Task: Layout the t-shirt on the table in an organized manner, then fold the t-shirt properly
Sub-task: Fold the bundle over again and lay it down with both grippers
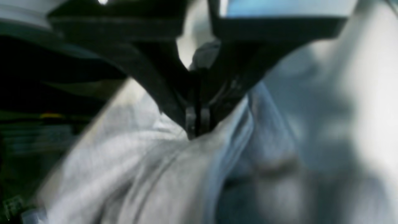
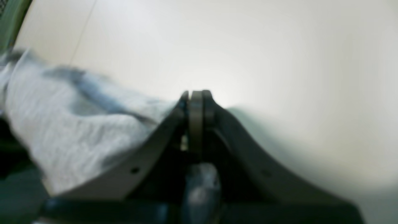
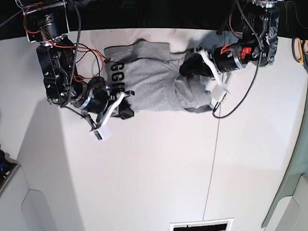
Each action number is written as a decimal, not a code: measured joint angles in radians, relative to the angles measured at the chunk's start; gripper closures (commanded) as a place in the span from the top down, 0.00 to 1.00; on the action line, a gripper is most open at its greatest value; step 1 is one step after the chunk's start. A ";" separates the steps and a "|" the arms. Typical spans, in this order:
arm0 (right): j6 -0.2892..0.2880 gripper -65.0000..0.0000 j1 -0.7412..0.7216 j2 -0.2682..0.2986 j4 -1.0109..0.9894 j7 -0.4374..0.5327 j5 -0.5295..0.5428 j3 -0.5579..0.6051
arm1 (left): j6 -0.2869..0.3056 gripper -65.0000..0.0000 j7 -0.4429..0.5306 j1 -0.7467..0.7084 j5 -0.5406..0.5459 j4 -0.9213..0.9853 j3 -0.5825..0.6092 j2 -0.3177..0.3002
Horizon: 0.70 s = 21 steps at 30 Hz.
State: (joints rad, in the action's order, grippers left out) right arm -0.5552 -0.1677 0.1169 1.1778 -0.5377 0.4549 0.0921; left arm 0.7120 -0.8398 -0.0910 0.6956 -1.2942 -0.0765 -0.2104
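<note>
A green curtain [image 3: 304, 160] hangs beside a floor vent [image 3: 201, 228].

base: overhead, far, facing down | wrists: close along jaws | shared: t-shirt [image 3: 152, 82]

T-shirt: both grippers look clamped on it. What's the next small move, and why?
Probably draw the two arms apart to stretch it flat. The left gripper and right gripper are each shut on a pinch of the t-shirt, which lies bunched and wrinkled between them on the table, lettering crumpled at one end.
</note>
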 measured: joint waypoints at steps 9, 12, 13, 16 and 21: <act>-0.008 0.00 0.298 0.010 0.231 -0.023 0.103 -0.001 | -0.023 0.00 0.012 0.253 -0.076 0.165 0.002 0.006; -0.013 0.00 0.337 0.008 0.299 -0.016 0.113 0.000 | -0.023 0.00 0.014 0.292 -0.075 0.172 0.000 0.017; -0.012 0.00 0.344 0.009 0.313 -0.015 0.113 0.000 | -0.023 0.00 0.017 0.294 -0.074 0.172 0.001 0.020; -0.010 0.00 0.354 0.016 0.334 -0.014 0.110 -0.006 | -0.023 0.00 -0.031 0.290 -0.064 0.167 0.002 0.019; -0.010 0.00 0.356 0.006 0.385 -0.021 0.105 -0.089 | -0.024 0.00 -0.159 0.269 0.088 -0.012 0.003 -0.040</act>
State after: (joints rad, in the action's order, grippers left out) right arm -0.5652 0.1886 0.1234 1.5623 -0.5591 0.5594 0.0029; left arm 0.6880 -0.9989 0.1780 0.7837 -1.3064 -0.0738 -0.2504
